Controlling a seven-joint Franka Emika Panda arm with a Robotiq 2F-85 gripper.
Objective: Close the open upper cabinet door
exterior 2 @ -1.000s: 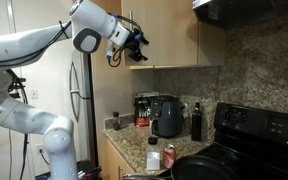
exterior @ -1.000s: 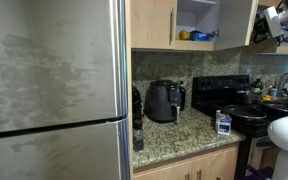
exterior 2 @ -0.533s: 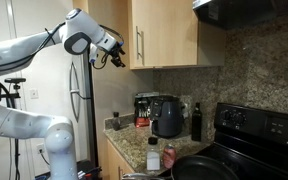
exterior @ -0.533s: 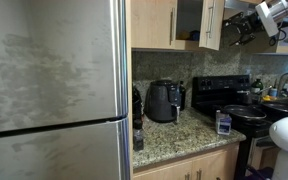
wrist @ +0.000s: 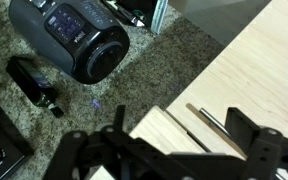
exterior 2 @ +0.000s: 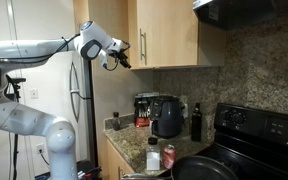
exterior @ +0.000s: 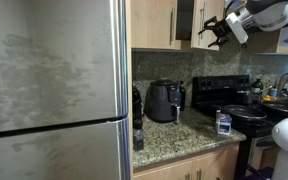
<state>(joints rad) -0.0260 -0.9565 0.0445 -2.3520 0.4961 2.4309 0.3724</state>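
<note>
High on the kitchen wall, the cabinet door (exterior: 198,25) hangs slightly ajar, with a narrow dark gap beside it. A white robot arm reaches up to it, and the end effector (exterior: 216,30) sits just beside the door's outer face; whether they touch cannot be made out. From the wrist view, the black fingers (wrist: 84,150) are spread wide and grip nothing, with pale wood and a slim metal handle (wrist: 216,122) between them. Far below, a black air fryer (exterior: 162,100) stands on the granite bench (exterior: 189,135).
</note>
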